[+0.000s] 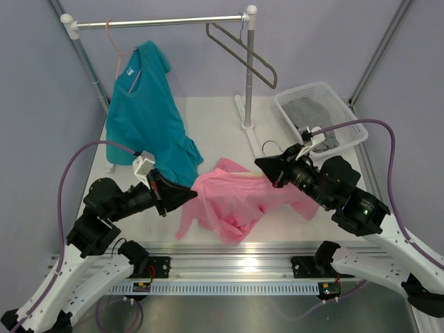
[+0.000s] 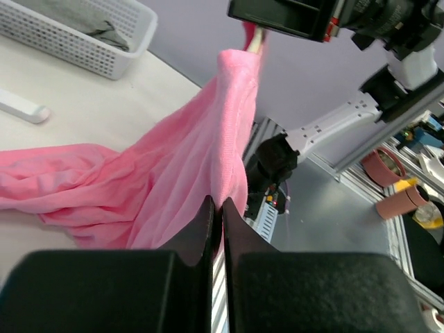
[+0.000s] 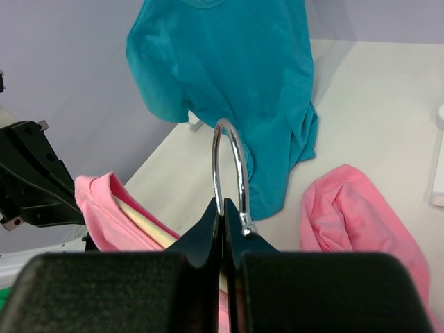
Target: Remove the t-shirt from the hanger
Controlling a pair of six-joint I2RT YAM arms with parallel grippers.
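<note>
Closest to me, the left gripper point(image 2: 222, 202) has its two black fingers pressed together on a fold of the t-shirt point(image 2: 173, 166). The pink cloth runs up from the tips in a taut ridge. Seen from above, this gripper meets the shirt's left edge, near the front of the table point(image 1: 222, 125).

The t-shirt lies crumpled at mid-table between the two arms. One end is raised toward the right gripper point(image 1: 263, 166), which is clamped on the hanger point(image 3: 142, 220) right at the base of its metal hook point(image 3: 229, 156). The hook stands up from between the fingers. The cream bar slants down to the left into the pink neckline, so the shirt is on the hanger at that end. How much of the rest is on it I cannot tell.

Behind, a teal shirt point(image 1: 149, 118) hangs from a pink hanger point(image 1: 114, 41) on the rail point(image 1: 159, 23). Its hem reaches down to the table just beside the pink cloth. A dark hanger point(image 1: 246, 52) hangs near the rail's right end. At the far right, a white basket point(image 1: 319, 90) holds a grey garment point(image 1: 309, 114).
</note>
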